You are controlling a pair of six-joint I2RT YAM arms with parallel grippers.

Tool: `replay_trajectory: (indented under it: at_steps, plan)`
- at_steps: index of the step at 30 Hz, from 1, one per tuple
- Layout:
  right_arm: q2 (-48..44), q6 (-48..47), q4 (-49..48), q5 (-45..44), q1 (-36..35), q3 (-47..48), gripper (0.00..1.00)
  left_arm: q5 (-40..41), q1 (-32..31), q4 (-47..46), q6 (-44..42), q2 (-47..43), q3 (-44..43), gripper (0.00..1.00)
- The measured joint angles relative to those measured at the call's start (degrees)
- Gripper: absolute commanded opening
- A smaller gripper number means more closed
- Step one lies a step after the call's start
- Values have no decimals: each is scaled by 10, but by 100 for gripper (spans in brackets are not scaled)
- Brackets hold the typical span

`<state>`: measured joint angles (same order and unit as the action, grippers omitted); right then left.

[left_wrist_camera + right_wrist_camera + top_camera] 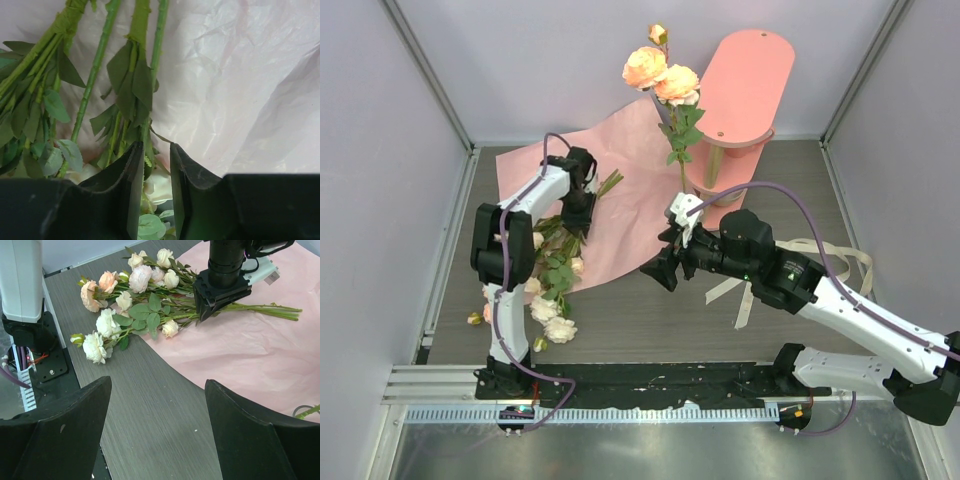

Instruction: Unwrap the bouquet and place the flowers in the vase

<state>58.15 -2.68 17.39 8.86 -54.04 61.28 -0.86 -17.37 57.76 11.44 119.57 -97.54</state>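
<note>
The bouquet lies unwrapped: the flowers [555, 270] [140, 285], pink, peach and cream roses, rest at the left with their stems [95, 70] on the spread pink paper [630, 170] [250, 350]. My left gripper [578, 215] [212, 310] [156, 150] is down on the stems, its jaws narrowed on one leafy stem. Three peach roses [660, 75] stand upright at the back; their stem runs down behind my right wrist, which hides the vase. My right gripper [662, 268] [157, 385] hangs open over bare table beside the paper's edge.
A pink tiered shelf [745, 90] stands at the back right, close to the upright roses. Cream ribbon [825, 258] lies loose on the table under my right arm. A small bud on a peach rose stem sits near the left edge. Grey walls close in three sides.
</note>
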Motion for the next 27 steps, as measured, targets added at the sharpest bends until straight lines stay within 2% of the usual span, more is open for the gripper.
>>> replay_trajectory:
  at_steps: [12,17,24,27]
  plan:
    - [3,1,-3,0,-1,-11,81,-4,13,-8,0,3,-2,28]
    - [4,3,-6,0,-3,-11,81,-12,14,-14,1,9,-2,19]
    - [5,9,-13,0,-6,-16,81,-20,14,-17,1,18,-2,15]
    - [11,11,-19,0,-7,-16,81,-20,14,-18,1,18,-2,8]
